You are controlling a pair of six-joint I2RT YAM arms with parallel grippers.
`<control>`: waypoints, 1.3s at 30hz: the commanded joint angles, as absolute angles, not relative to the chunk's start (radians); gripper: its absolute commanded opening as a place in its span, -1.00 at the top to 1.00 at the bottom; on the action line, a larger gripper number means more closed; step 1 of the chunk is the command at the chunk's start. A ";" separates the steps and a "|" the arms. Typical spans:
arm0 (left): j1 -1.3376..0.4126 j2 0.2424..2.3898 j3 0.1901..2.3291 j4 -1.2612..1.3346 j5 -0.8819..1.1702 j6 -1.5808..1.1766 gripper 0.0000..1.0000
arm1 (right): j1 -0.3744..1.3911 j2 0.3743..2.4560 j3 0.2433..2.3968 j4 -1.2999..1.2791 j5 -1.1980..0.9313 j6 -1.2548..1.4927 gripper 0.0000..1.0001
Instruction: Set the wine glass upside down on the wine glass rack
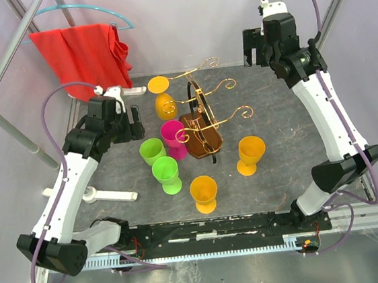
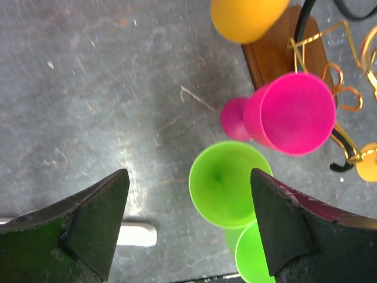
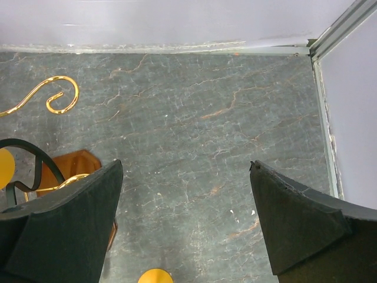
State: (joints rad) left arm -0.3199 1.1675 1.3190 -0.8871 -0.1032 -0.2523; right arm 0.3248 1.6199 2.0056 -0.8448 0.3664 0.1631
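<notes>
The wine glass rack (image 1: 204,123) stands mid-table, gold scroll arms on a brown wooden base (image 2: 277,56). An orange glass (image 1: 163,98) hangs upside down on its left side and also shows in the left wrist view (image 2: 247,17). A pink glass (image 1: 174,137) stands against the base. Two green glasses (image 1: 152,150) (image 1: 167,174) and two orange glasses (image 1: 204,192) (image 1: 251,154) stand in front. My left gripper (image 1: 127,121) is open and empty, above the table left of the pink glass (image 2: 291,112) and the near green glass (image 2: 227,191). My right gripper (image 1: 255,47) is open and empty at the far right.
A red cloth (image 1: 85,54) hangs on a blue hanger at the back left. A white handled object (image 1: 110,194) lies at the left. Metal frame poles and grey walls enclose the table. A gold scroll end (image 3: 56,94) shows left of the right gripper (image 3: 187,167).
</notes>
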 commanded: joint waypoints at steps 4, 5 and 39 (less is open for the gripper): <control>-0.327 1.136 1.188 -0.926 -0.007 -0.322 -0.78 | 0.324 1.572 1.978 -0.794 0.365 0.160 -0.92; -0.331 1.135 1.171 -0.915 -0.006 -0.321 -0.78 | 0.324 1.568 1.972 -0.793 0.365 0.158 -0.92; -0.379 1.131 1.316 -0.877 -0.450 -0.230 0.95 | 0.324 1.513 1.900 -0.767 0.362 0.151 -0.93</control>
State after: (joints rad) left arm -0.3779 1.1946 1.1656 -0.8822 -0.2634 -0.2989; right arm 0.3248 1.5517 1.9015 -0.8158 0.3664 0.1593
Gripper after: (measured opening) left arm 0.053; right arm 0.962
